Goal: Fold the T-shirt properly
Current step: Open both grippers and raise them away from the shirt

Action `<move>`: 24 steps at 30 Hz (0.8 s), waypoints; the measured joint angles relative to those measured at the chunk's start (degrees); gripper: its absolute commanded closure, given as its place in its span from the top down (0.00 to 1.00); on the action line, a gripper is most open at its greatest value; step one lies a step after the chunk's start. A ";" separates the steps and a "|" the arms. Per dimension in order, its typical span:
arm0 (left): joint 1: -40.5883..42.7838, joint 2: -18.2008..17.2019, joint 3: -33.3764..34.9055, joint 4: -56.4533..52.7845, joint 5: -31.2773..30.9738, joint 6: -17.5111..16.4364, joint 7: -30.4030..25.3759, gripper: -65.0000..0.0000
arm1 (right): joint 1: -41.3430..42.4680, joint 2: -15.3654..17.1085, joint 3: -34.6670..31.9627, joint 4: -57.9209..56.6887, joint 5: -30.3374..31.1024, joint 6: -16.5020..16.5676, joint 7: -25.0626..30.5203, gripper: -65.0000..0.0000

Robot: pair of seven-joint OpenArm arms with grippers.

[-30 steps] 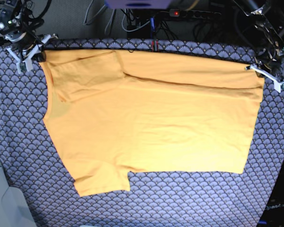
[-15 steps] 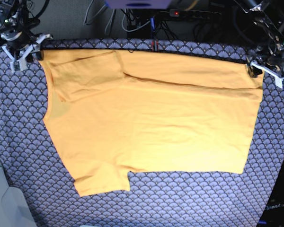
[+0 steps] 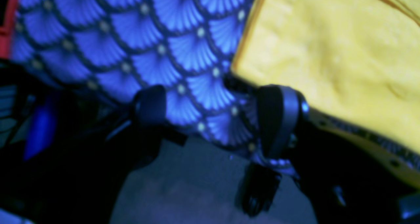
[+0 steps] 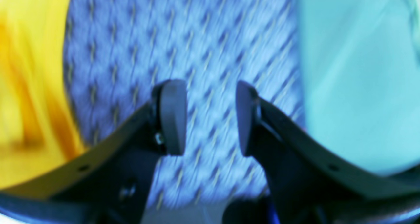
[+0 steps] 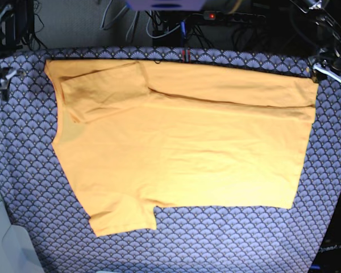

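Your risk is the far fold on the T-shirt [image 5: 182, 148] slipping if a finger snags its hem, or a pinch that gathers the fan-patterned cloth [image 5: 23, 170] along with the shirt; the left gripper [image 3: 213, 112] is released, empty, just beside the shirt's far corner; the right gripper [image 4: 205, 119] is released too, over bare cloth near the opposite far corner; the shirt lies flat, mid-table.

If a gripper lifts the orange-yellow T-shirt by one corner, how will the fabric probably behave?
The T-shirt would probably hang limp, not stiff: it lies flat with soft wrinkles, and its far edge is already folded over. It looks thin, so likely light. Pushed, it may bunch rather than slide on the fan-patterned cloth.
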 measured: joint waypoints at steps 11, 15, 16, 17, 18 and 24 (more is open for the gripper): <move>-0.13 -3.02 -8.00 -0.20 0.68 0.11 1.11 0.66 | 25.00 10.36 -19.63 -22.56 0.48 0.24 -1.75 0.40; -6.80 -7.82 -5.11 -0.70 0.76 0.61 0.22 0.66 | 34.03 11.39 -24.44 -33.46 0.26 -0.26 -2.80 0.40; -8.74 -8.83 -3.17 -0.66 0.22 0.83 -0.24 0.66 | 36.13 11.34 -25.29 -36.35 0.39 -0.35 -2.62 0.40; -10.67 -9.40 -1.11 -0.59 0.28 1.01 -0.22 0.66 | 37.86 11.26 -26.16 -38.69 -0.09 -0.33 -2.99 0.40; -12.11 -9.92 0.72 -0.61 0.46 1.01 0.09 0.66 | 39.12 11.19 -26.97 -40.50 -0.13 -0.42 -3.10 0.40; -22.86 -10.75 13.33 -2.08 6.14 4.00 -0.48 0.66 | 45.77 9.70 -30.47 -48.02 -0.13 -0.44 -1.44 0.40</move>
